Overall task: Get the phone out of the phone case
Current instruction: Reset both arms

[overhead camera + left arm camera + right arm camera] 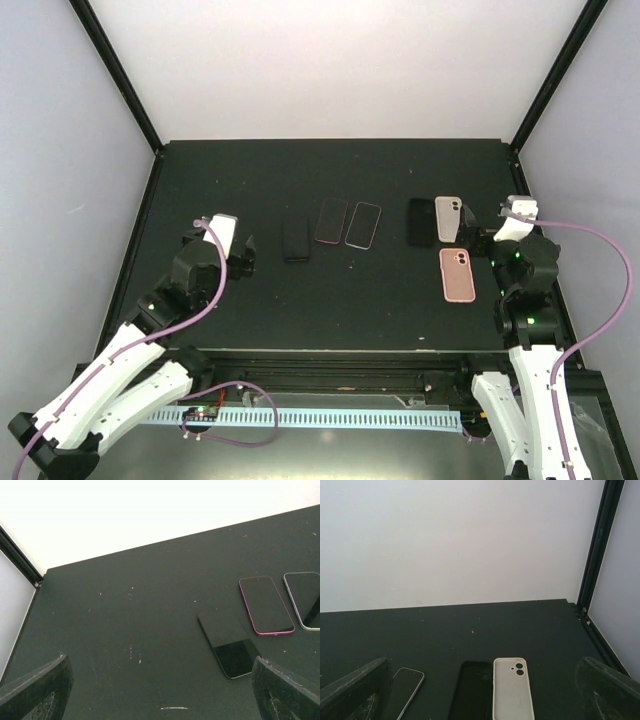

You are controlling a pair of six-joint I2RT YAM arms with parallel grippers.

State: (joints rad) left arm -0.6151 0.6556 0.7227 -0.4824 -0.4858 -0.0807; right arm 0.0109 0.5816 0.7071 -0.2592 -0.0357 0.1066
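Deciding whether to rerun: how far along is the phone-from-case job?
Done: the phones are out. The black phone, the pink case and four more lie flat and apart on the table; no case still holds a phone. In hand: nothing. The left tool and right tool are open, empty, off to the sides. Left: nothing.

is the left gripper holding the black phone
No, the left gripper stands open and empty, with the black phone lying on the table ahead of it.
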